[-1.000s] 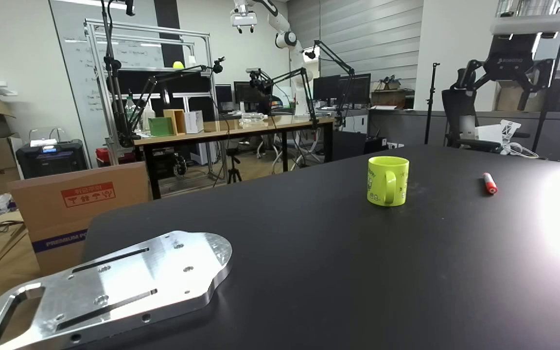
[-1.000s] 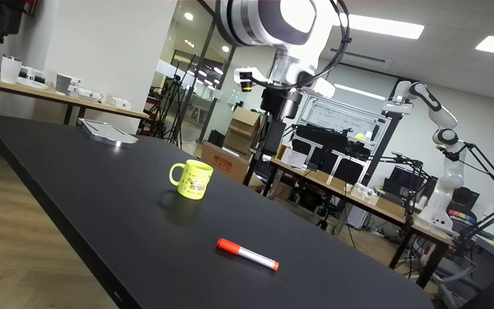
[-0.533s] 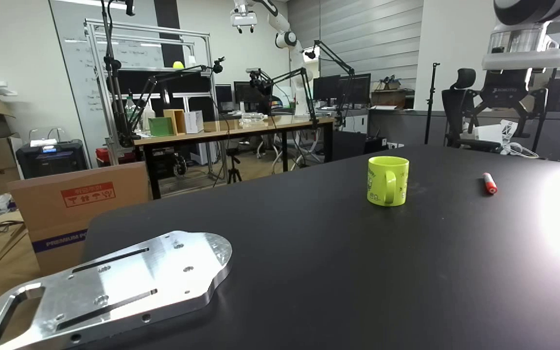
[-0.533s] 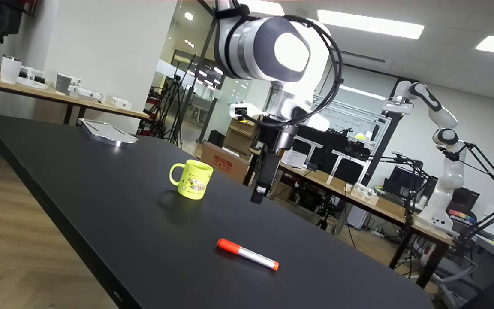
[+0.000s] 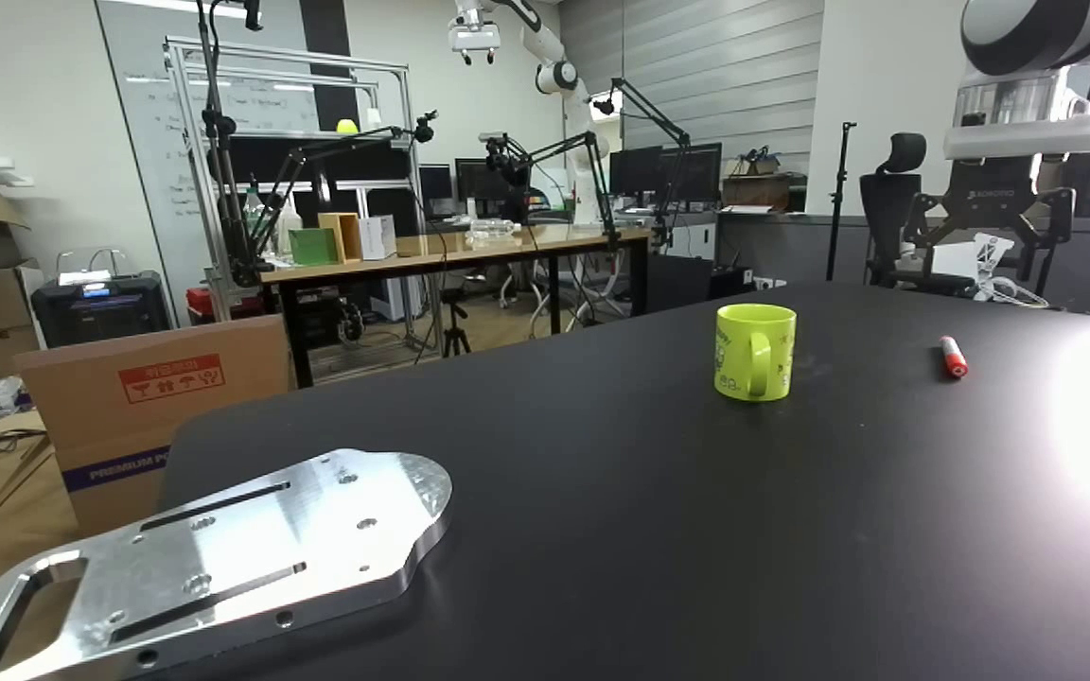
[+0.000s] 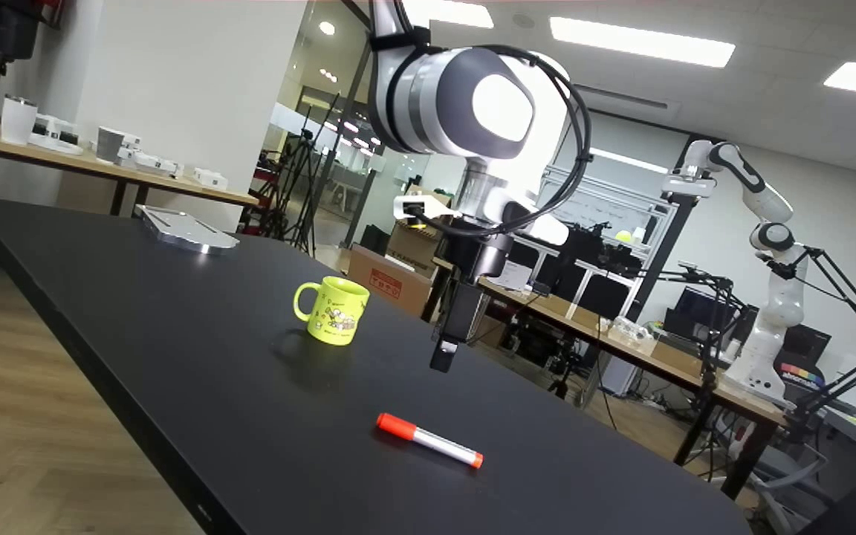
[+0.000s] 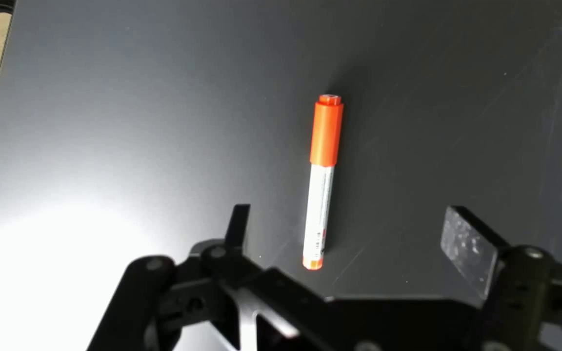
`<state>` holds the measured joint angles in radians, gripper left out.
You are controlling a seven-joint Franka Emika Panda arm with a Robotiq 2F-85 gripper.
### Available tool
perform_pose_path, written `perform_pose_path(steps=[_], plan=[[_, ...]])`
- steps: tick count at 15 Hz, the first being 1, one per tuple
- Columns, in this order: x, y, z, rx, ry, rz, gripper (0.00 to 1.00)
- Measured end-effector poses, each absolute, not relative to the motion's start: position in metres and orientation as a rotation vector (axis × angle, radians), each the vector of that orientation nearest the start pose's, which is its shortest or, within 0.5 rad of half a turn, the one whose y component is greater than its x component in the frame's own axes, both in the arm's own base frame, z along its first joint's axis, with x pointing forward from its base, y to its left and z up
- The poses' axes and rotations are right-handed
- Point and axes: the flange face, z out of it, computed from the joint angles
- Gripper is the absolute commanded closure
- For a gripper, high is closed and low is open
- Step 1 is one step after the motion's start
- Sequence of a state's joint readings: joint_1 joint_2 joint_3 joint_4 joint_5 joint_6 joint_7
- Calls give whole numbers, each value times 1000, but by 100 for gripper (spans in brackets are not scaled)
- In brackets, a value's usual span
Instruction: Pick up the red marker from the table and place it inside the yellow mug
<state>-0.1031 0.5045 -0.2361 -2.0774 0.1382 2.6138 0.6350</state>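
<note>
The red marker (image 7: 319, 209), with an orange-red cap and a white barrel, lies on the matte black table (image 6: 198, 357). It shows in both exterior views (image 5: 954, 357) (image 6: 429, 441). The yellow mug (image 6: 337, 310) stands upright on the table, handle to one side; it also shows in an exterior view (image 5: 755, 352). My gripper (image 7: 349, 229) is open and empty, above the table and apart from the marker. In the wrist view the marker's lower end shows between the fingers, closer to the left one, and its cap reaches beyond the fingertips. The mug is out of the wrist view.
A silver metal plate (image 5: 252, 558) lies at the table's end, and also shows in an exterior view (image 6: 184, 229). A cardboard box (image 5: 162, 407) stands beside the table. A wooden workbench (image 5: 507, 248) with several objects stands behind. A bright glare lies on the tabletop.
The arm and open gripper have come down toward the table, quickly at first and then only a little. The marker and the mug have not moved.
</note>
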Motion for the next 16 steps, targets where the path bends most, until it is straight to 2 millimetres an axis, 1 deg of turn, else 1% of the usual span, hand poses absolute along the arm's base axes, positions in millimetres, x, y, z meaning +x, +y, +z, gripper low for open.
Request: perform_pose_path(steps=[5, 7, 11, 14, 16], plan=[[557, -199, 191, -2738, 1603, -88, 0], [555, -201, 187, -2732, 1614, -76, 0], [545, -210, 163, -2671, 1694, -17, 0], [540, -220, 147, -2602, 1771, -38, 0], [537, -224, 138, -2569, 1804, -51, 0]])
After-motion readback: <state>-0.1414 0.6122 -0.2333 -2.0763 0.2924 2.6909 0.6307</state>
